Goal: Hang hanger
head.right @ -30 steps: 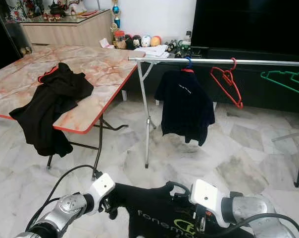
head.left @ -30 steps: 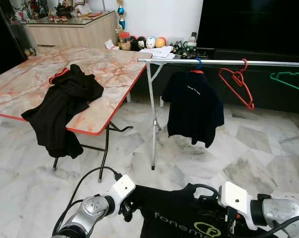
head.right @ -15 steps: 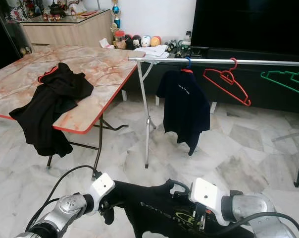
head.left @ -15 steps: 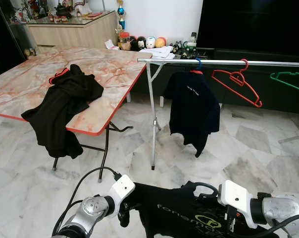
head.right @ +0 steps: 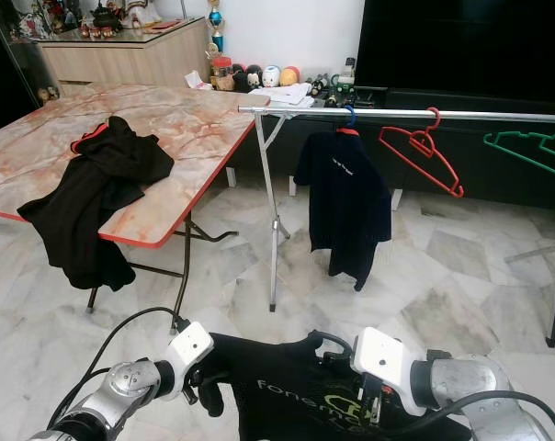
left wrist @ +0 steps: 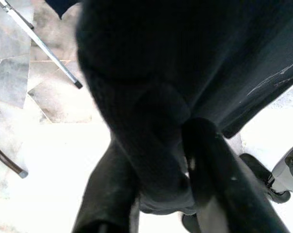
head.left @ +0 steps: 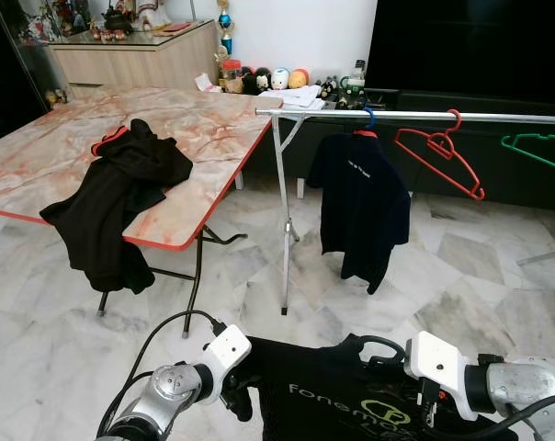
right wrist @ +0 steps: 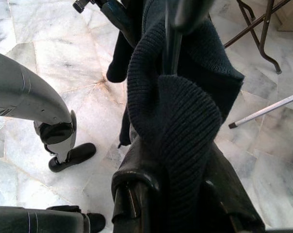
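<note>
I hold a black shirt (head.left: 351, 404) with pale lettering low in front of me, stretched between my 2 grippers. My left gripper (left wrist: 151, 194) has its fingers closed on a thick fold of the dark cloth at the shirt's left edge, the fabric bunched between the 2 black fingers (left wrist: 219, 184). My right gripper (right wrist: 170, 194) is clamped on the ribbed collar, and a thin dark bar runs up through the knit just above the fingers; it may be the stem of a hanger (right wrist: 171, 43), though the cloth hides most of it. From the head views a dark hook loop (head.left: 380, 349) pokes out of the neck of the shirt beside my right wrist.

Ahead stands a metal clothes rail (head.left: 415, 115). On it hangs a navy shirt (head.left: 362, 216) on a blue hook, with an empty red hanger (head.left: 440, 156) just beside it, tilted, and a green hanger (head.left: 539, 147) farther along to the right. To my left is a marble-patterned folding table (head.left: 195, 138) with a red edge, and a black garment (head.left: 117, 207) lies draped over its near side. The floor (head.left: 259, 294) is pale marble tile.
</note>
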Robot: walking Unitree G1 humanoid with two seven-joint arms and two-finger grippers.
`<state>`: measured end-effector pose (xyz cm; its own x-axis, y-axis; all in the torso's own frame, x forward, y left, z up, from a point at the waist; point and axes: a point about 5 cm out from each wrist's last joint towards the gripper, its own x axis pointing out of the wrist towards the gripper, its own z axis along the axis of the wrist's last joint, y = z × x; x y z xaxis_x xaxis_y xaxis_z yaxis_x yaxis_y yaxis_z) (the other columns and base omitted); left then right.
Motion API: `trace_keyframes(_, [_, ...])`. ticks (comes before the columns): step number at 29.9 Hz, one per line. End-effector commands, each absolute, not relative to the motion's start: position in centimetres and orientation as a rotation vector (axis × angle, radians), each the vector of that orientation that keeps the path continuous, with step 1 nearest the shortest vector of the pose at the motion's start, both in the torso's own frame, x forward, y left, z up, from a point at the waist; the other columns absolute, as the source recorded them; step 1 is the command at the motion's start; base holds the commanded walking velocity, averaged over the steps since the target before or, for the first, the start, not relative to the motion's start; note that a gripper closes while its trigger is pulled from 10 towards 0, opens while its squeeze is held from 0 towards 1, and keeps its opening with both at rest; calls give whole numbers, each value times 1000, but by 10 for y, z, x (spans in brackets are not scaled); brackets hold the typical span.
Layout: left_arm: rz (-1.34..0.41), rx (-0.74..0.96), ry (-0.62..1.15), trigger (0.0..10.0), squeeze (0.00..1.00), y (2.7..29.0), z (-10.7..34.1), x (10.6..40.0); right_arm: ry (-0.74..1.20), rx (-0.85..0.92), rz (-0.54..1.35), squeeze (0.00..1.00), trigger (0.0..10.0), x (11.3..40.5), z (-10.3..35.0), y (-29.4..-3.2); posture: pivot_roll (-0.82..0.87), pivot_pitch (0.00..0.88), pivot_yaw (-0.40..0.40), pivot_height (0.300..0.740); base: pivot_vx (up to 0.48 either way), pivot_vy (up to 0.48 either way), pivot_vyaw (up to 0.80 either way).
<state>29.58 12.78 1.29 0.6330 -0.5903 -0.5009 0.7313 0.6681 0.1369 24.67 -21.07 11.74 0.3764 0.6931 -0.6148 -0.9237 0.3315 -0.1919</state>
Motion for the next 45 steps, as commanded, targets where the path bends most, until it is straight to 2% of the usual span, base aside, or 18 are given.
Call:
trace_keyframes(1, [-782,360,430,0,0,130,16,299,431,-586,1098,0,10000,251,127,-212,-102,0,68,740,0,0,0])
trace_keyframes(23, [-766,408,443,0,0,134,14,298,459,-619,1053,0,10000,254,121,-216,-97,1,66,740,0,0,0])
trace_keyframes(28, [-632,479,444,0,0,148,18,307,600,-728,960,0,10000,255,105,-234,-96,3,64,740,0,0,0])
trace_keyframes(37, [-454,514,438,0,0,163,23,315,833,-801,826,0,10000,243,69,-258,-95,5,64,740,0,0,0])
trace_keyframes(43, [-243,492,382,0,0,178,34,326,1037,-884,771,0,10000,224,41,-278,-94,8,64,740,0,0,0])
trace_keyframes(45, [-216,458,356,0,0,179,38,328,1023,-875,686,0,10000,229,38,-281,-97,8,62,740,0,0,0])
